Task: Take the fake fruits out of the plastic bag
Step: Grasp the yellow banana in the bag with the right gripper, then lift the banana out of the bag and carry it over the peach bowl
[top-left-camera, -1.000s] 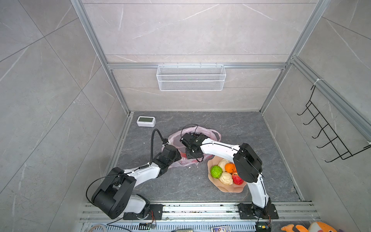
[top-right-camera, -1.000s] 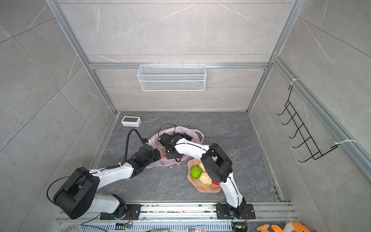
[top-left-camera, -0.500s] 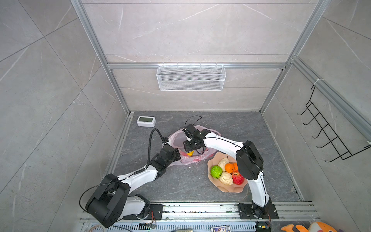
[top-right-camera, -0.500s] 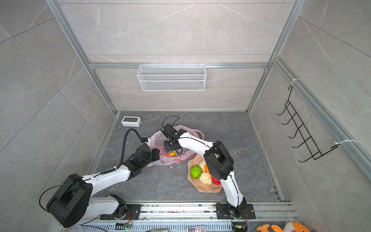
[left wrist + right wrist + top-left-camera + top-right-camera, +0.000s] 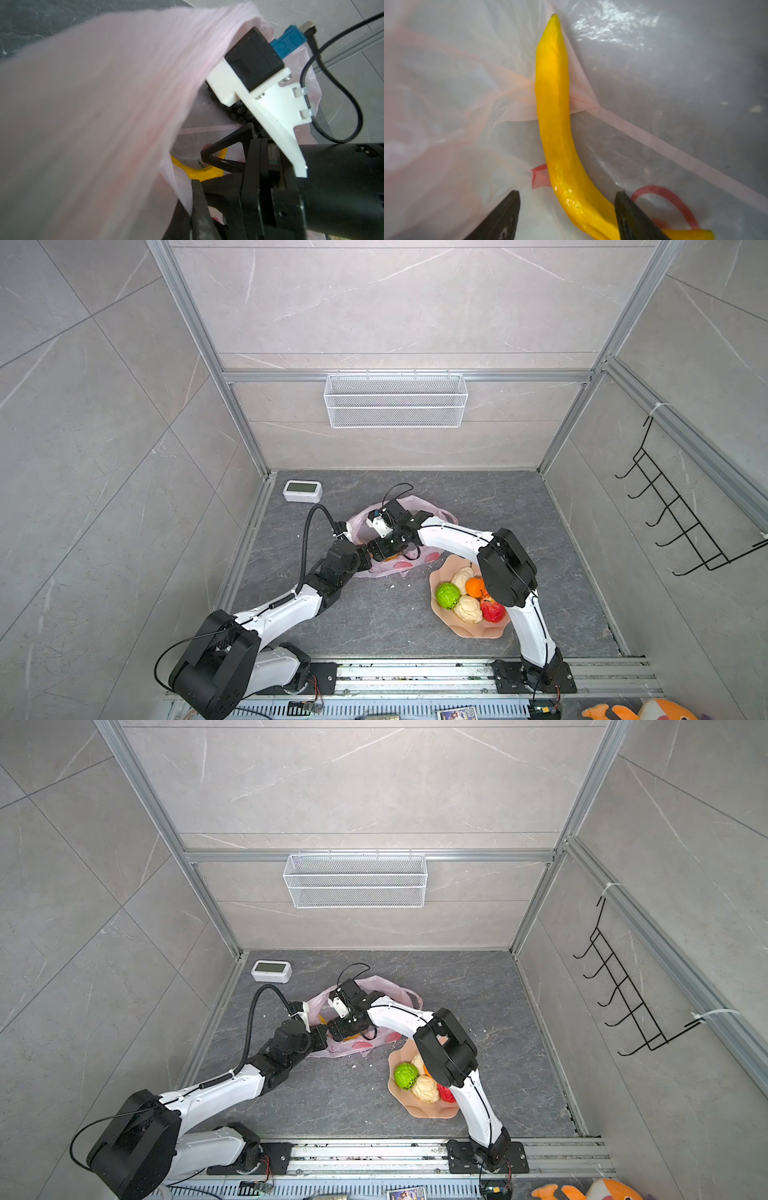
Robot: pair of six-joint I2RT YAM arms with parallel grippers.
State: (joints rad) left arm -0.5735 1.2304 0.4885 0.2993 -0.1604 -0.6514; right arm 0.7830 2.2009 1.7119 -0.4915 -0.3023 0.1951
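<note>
While left gripper (image 5: 367,556) pinches near-left edge of plastic bag (image 5: 430,508), jaws fully closed on film and holding it raised, right gripper (image 5: 566,216) sits inside bag mouth, jaws wide apart, straddling banana (image 5: 552,104); nothing clamped, finger contact unclear. Banana lies on bag's lower film. Dark grape bunch (image 5: 235,113) also inside bag, partly hidden behind right wrist camera (image 5: 253,62). Bag lies midway across dark grey table (image 5: 374,626), just left of pink dish (image 5: 478,632). Dish holds 5 fruits: green ball (image 5: 448,595), orange (image 5: 474,587), red apple (image 5: 492,611), 2 cream lumps (image 5: 468,609).
</note>
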